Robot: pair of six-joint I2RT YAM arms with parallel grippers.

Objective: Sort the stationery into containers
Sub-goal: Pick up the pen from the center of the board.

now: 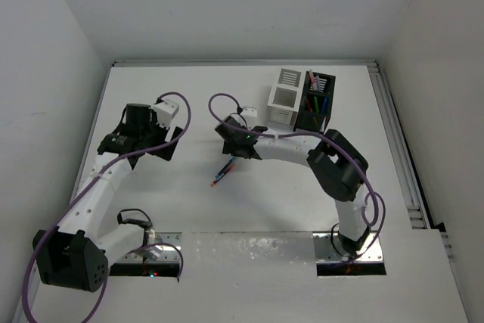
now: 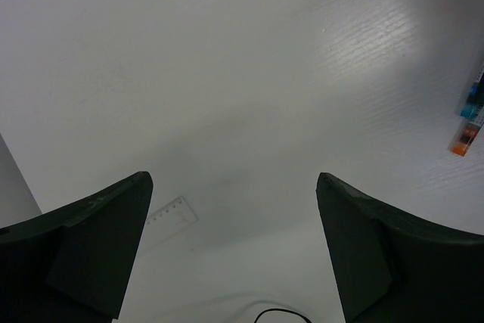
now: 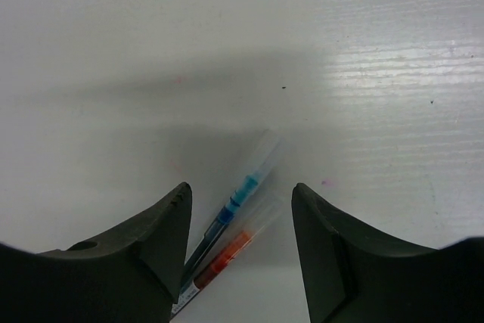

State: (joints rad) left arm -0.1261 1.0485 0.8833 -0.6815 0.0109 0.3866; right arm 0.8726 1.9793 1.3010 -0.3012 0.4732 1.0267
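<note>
Standing side by side at the table's [image 1: 189, 96] far right: white box [image 1: 283, 98] left, black box [image 1: 310, 120] right. The black box holds several upright pens [image 1: 319, 96]; I cannot tell the white box's contents. A blue pen [image 3: 227, 213] and an orange pen [image 3: 231, 251] lie mid-table between the half-open right gripper [image 3: 240, 191] jaws, ungripped. The left gripper [image 2: 234, 187] gapes wide, empty.

I counted two loose pens, a blue pen [image 3: 236, 203] and an orange pen [image 3: 229, 253]; two boxes, a white container [image 1: 286, 96] and a black container [image 1: 311, 116]; one clear ruler [image 2: 171, 213].
</note>
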